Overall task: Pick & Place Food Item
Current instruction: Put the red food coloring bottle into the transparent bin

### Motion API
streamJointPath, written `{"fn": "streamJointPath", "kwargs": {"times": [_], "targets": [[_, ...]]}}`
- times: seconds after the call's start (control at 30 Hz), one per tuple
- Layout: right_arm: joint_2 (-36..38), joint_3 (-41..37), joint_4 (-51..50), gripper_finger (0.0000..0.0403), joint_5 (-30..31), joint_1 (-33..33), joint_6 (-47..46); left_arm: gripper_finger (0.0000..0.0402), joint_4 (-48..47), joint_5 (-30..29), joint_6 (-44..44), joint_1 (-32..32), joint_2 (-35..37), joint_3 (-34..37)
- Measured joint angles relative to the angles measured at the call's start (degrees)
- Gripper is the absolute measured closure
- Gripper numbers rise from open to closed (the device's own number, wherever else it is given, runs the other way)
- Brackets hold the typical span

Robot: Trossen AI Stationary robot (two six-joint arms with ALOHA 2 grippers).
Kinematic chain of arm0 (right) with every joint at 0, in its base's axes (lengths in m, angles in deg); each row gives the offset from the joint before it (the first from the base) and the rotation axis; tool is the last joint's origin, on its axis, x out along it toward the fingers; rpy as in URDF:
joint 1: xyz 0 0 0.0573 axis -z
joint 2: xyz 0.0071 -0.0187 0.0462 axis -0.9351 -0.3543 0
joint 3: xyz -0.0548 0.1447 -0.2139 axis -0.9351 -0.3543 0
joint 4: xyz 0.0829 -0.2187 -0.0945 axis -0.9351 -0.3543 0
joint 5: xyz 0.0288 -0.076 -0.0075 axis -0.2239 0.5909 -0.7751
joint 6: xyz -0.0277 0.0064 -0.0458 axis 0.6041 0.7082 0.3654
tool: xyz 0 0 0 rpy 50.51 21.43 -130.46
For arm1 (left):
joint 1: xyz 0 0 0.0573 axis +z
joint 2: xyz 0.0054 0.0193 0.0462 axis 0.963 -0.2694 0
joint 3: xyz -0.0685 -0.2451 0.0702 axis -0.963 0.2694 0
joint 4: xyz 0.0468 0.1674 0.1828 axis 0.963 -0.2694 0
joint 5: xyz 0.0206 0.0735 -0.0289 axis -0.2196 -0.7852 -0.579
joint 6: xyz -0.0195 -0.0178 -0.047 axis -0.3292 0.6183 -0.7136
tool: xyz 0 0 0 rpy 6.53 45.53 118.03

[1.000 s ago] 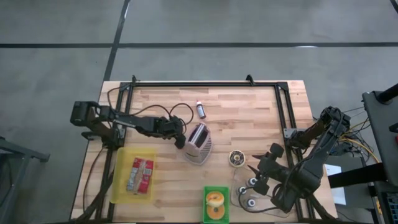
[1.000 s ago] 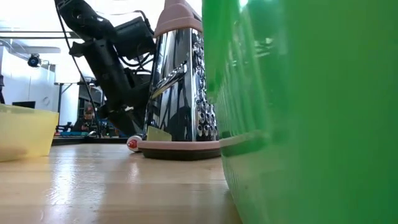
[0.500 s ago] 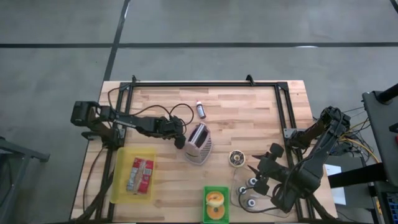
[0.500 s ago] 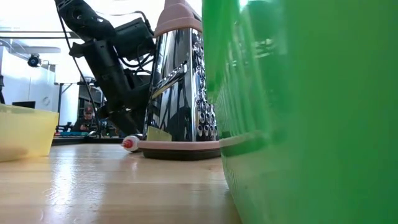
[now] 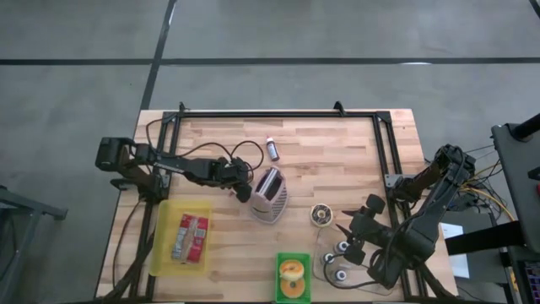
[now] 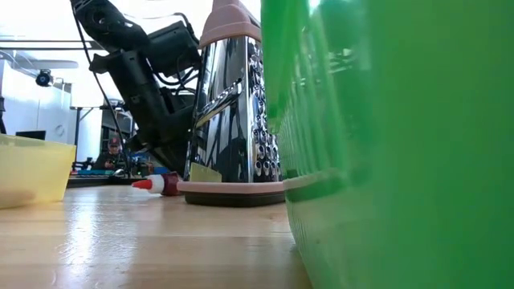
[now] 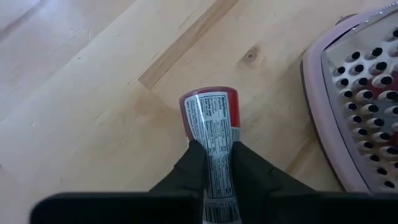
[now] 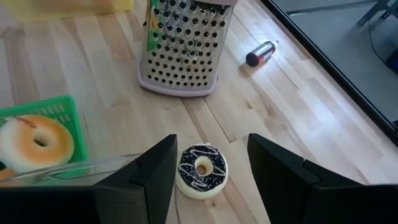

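Note:
My left gripper (image 5: 245, 184) is low at the left side of the metal grater (image 5: 270, 195) and is shut on a small dark-red bottle (image 7: 211, 118) with a white label. In the low view the bottle (image 6: 161, 184) lies at table level, its red nozzle pointing to the table's left. My right gripper (image 5: 348, 235) hangs open above the table's right, and a chocolate donut (image 8: 202, 169) with white drizzle lies on the wood below it. A glazed donut (image 5: 292, 271) sits in the green basket (image 5: 280, 291). My left gripper pinches the bottle's labelled body (image 7: 216, 163) between its two fingers, one finger on each long side. The fingers slant down from the table's left and lie along the bottle. The bottle's flat red base (image 7: 209, 99) points away from the gripper, toward the grater.
A second small bottle (image 5: 272, 149) lies beyond the grater. A yellow bin (image 5: 166, 245) with red packets stands at the near left. A clear item (image 5: 331, 263) lies near the right gripper. A black frame (image 5: 278, 114) runs along the table's far and side edges.
My left gripper has shut on the small bottle without shifting its place. The bottle has turned about on the table: its cap faced the near edge before, and it now lies sideways with the nozzle toward the left.

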Motion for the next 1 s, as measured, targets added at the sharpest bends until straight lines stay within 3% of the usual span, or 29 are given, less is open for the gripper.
{"fn": "streamJointPath", "kwargs": {"times": [0.37,0.73,1.0], "targets": [[0.00,0.00,-0.04,0.0209,0.02,-0.02,0.02,0.0355,-0.35,-3.52,3.72,-0.46,1.20,-0.10],[-0.04,-0.02,-0.06,0.0209,1.95,-0.02,0.35,0.0355,-1.09,-12.66,9.76,-2.83,13.05,-1.32],[-0.08,-1.07,0.60,0.0209,13.93,-0.04,2.61,0.0355,5.75,-19.53,21.70,-6.93,25.08,-1.02]]}}
